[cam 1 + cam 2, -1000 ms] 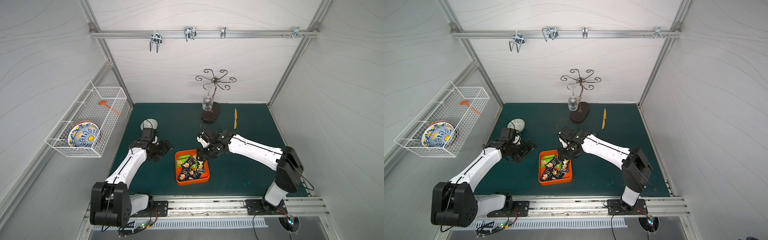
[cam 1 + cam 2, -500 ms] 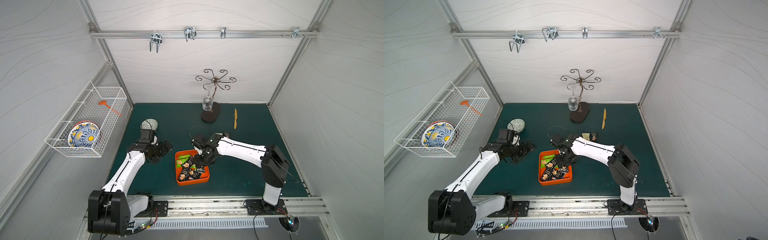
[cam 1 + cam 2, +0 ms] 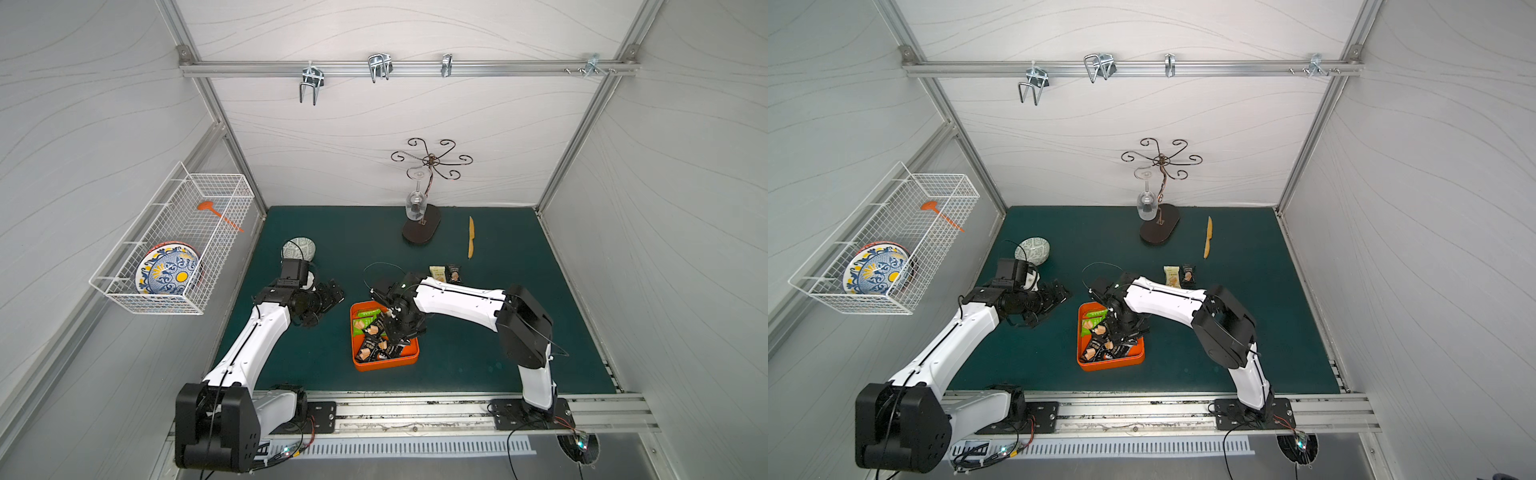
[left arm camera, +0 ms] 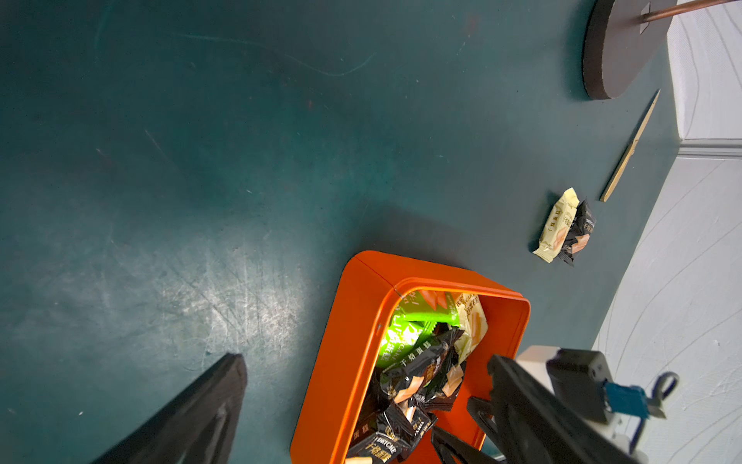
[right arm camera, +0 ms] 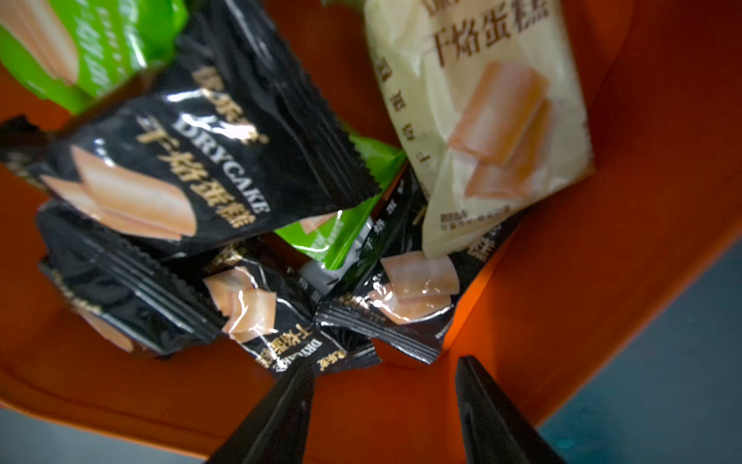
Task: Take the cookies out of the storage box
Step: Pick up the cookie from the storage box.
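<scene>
The orange storage box (image 3: 384, 364) (image 3: 1108, 365) sits on the green mat near the front, with several black, green and pale yellow cookies (image 3: 376, 341) (image 3: 1100, 341) (image 4: 417, 361) (image 5: 225, 160) piled in it. A pale yellow packet (image 3: 437, 273) (image 4: 556, 225) and a black packet (image 3: 454, 272) lie on the mat behind the box. My right gripper (image 3: 397, 332) (image 5: 385, 365) reaches down into the box, open, with only orange floor between its fingers. One fingertip (image 5: 297, 381) overlaps a black packet's edge. My left gripper (image 3: 328, 305) (image 4: 367, 361) hovers left of the box, wide open and empty.
A patterned bowl (image 3: 298, 249) stands at the back left. A glass stand's dark base (image 3: 422, 229) and a wooden knife (image 3: 471, 237) are at the back. A white wire basket (image 3: 174, 245) holding a plate hangs on the left wall.
My right gripper has moved from the box's back edge forward and down into it, with its jaws a little wider. The left arm has shifted slightly and stays open.
</scene>
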